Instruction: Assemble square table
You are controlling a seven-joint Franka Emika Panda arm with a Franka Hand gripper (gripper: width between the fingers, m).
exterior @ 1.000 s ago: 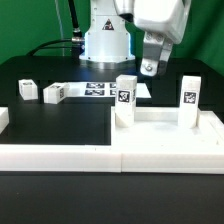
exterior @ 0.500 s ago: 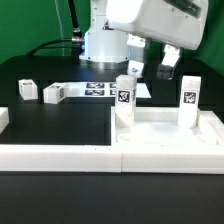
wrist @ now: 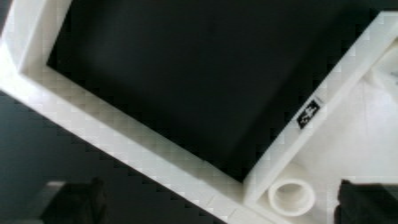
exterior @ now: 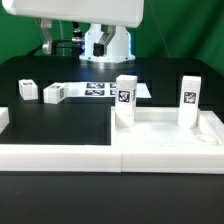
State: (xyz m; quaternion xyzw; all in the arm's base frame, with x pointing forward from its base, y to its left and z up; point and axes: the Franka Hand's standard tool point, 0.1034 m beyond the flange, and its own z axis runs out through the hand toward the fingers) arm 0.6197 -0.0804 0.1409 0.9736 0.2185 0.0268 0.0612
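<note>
The square table top (exterior: 170,132), a white rimmed tray, lies at the exterior view's right. Two white tagged legs (exterior: 125,101) (exterior: 189,103) stand upright on it. Two more leg blocks (exterior: 27,90) (exterior: 54,93) lie loose at the left. In the exterior view the white body of the hand (exterior: 80,10) shows along the top edge; its fingers hang down below it. In the wrist view my gripper (wrist: 217,205) is open and holds nothing. It hangs high above the top's tagged side (wrist: 311,113) and an empty round socket in its corner (wrist: 290,194).
The marker board (exterior: 100,90) lies flat to the right of the loose legs. Long white border rails run along the front (exterior: 60,155) and the left edge (exterior: 3,118), and one crosses the wrist view (wrist: 125,120). The robot base (exterior: 105,42) stands at the back.
The hand has swung from above the right side of the table top towards the exterior view's left and upward. It now fills the top edge of that view. The jaws stayed open.
</note>
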